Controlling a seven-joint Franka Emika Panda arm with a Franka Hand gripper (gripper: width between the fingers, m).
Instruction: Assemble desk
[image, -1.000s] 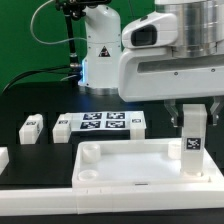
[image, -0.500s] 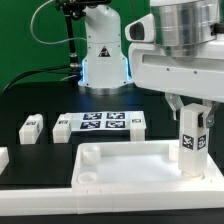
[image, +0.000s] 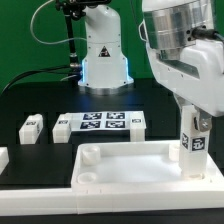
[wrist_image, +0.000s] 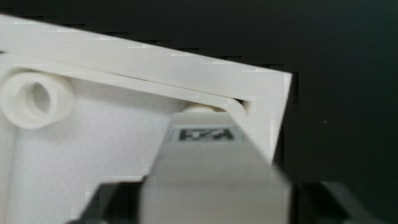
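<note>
Tabletop (image: 125, 166) lies on the dark worktop (image: 40, 98) at the near edge of the exterior view, rim upward, with round sockets showing at its corners on that view's left. One white leg (image: 192, 146) stands upright in the near corner on the exterior view's right, a small black-and-white tag on its side. The arm (image: 190, 50) hangs over it, reaching down around the leg's upper end.

In the wrist view the fingers (wrist_image: 118, 208) show as two dark shapes either side of the leg (wrist_image: 214, 185), which rises from the tabletop's (wrist_image: 107, 140) corner beside a round socket (wrist_image: 36, 100). I cannot tell whether they press the leg or stand just clear of it.

Behind the tabletop the marker board (image: 105, 122) lies flat. A loose leg (image: 62, 127) lies just beside one end, another (image: 138, 122) beside the other, and a third (image: 31, 126) lies further toward the exterior view's left.
</note>
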